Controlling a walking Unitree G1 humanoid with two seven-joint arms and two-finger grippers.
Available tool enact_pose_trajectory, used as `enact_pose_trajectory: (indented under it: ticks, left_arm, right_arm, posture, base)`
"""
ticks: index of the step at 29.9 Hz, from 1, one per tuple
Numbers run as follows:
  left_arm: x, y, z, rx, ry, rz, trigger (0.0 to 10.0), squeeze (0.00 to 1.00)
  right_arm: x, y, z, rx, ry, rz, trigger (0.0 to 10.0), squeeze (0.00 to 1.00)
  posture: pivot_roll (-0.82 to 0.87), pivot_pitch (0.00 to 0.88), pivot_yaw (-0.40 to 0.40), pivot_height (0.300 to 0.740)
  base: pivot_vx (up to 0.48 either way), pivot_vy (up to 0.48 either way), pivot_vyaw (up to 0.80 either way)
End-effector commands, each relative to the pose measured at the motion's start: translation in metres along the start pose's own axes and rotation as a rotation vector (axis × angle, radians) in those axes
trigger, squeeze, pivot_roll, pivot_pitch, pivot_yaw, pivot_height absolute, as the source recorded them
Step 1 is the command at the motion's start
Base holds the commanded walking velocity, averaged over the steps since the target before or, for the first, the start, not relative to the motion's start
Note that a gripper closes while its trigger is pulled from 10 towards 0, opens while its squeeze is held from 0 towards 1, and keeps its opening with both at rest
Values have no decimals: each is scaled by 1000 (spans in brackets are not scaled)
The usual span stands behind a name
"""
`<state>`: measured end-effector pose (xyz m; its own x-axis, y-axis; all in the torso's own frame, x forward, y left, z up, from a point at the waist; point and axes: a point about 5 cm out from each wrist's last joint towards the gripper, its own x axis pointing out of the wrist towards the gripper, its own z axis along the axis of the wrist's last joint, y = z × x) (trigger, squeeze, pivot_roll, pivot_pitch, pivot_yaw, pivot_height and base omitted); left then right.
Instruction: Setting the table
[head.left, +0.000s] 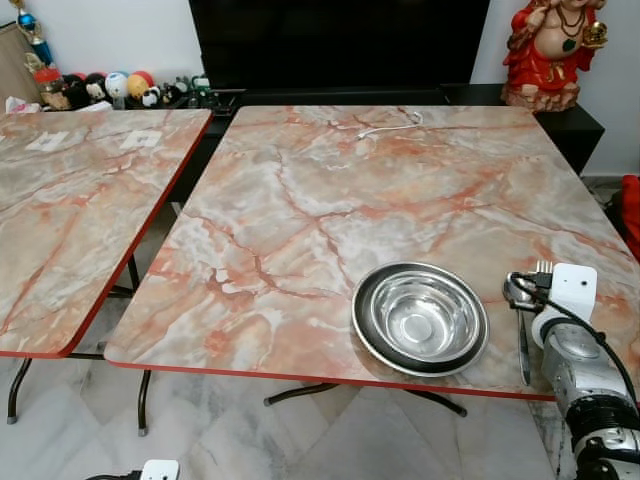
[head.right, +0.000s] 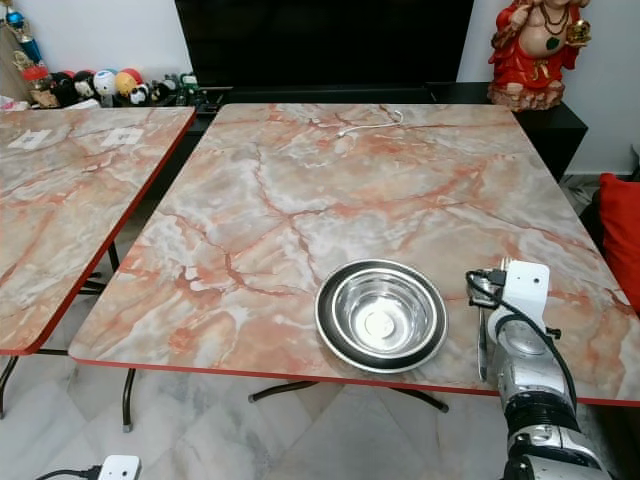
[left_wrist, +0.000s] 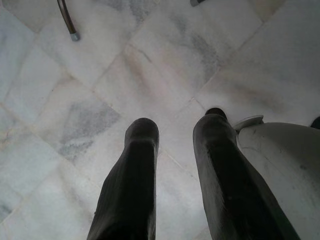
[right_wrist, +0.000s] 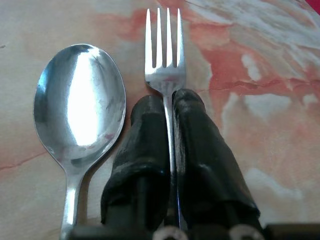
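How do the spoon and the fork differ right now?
The fork is clamped between the right gripper fingers; the spoon lies free on the table beside it. The spoon has a broad oval bowl, the fork four narrow tines. Both are shiny metal, pointing the same way.

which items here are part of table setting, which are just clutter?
Job:
- steel bowl near the table front edge
- fork, pinched in the right claw
- spoon, lying beside the fork on the table

Clutter:
- white cable at the table's far side
- red figurine
- toy balls
- second table
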<state>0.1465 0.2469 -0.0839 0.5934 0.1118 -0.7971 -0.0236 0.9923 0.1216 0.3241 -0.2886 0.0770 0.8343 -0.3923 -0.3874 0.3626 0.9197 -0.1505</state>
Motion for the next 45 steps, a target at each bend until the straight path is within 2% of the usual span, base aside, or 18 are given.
enact_pose_trajectory:
  ticks: [1, 2, 3, 4, 13, 19, 29, 31, 33, 36, 40, 45]
  left_arm:
    - [-1, 4, -3, 13, 26, 4, 10000, 0]
    - [-1, 4, -3, 13, 26, 4, 10000, 0]
    - [-1, 4, -3, 13, 26, 4, 10000, 0]
    - [-1, 4, -3, 13, 26, 4, 10000, 0]
    - [-1, 4, -3, 13, 26, 3, 10000, 0]
    - [-1, 4, -3, 11, 26, 3, 10000, 0]
    - [-1, 3, -3, 10, 26, 0, 10000, 0]
    - [-1, 3, -3, 10, 26, 0, 10000, 0]
    - [-1, 4, -3, 9, 25, 1, 10000, 0]
    - [-1, 4, -3, 8, 23, 3, 10000, 0]
    - [-1, 5, -4, 3, 22, 9, 10000, 0]
    - [-2, 4, -5, -8, 19, 19, 10000, 0]
  right_arm:
    - [1, 2, 0, -5, 5, 5, 10000, 1000]
    - [1, 3, 0, -6, 5, 7, 10000, 965]
    - [1, 3, 0, -7, 4, 8, 10000, 35]
    - [1, 3, 0, -7, 5, 8, 10000, 0]
    - [1, 3, 2, -9, -6, -2, 10000, 0]
    - [-1, 2, 16, 24, -99, -19, 10000, 0]
    - [-2, 4, 24, 52, -158, -9, 10000, 0]
    - [-4, 5, 29, 71, -199, -16, 10000, 0]
    - [-8, 7, 42, 75, -311, -17, 10000, 0]
    - [-17, 12, 51, 86, -412, -3, 10000, 0]
    - [-25, 19, 52, 97, -472, 26, 10000, 0]
    - [-44, 27, 66, 90, -633, 68, 10000, 0]
  posture:
    - [-47, 20, 61, 740]
    - [-46, 20, 61, 740]
    - [-45, 20, 61, 740]
    - [-45, 20, 61, 740]
    - [-45, 18, 61, 740]
    - [-46, 17, 60, 740]
    - [-46, 17, 57, 740]
    - [-45, 17, 57, 740]
    - [-44, 18, 58, 740]
    - [-42, 20, 55, 740]
    - [-38, 21, 49, 740]
    - [-38, 21, 33, 740]
  base:
    - [0, 0, 0]
    - [0, 0, 0]
    - [0, 0, 0]
    - [0, 0, 0]
    - [0, 0, 0]
    - [0, 0, 0]
    - [0, 0, 0]
    - [0, 0, 0]
    - [0, 0, 0]
    - [0, 0, 0]
    - [0, 0, 0]
    - [0, 0, 365]
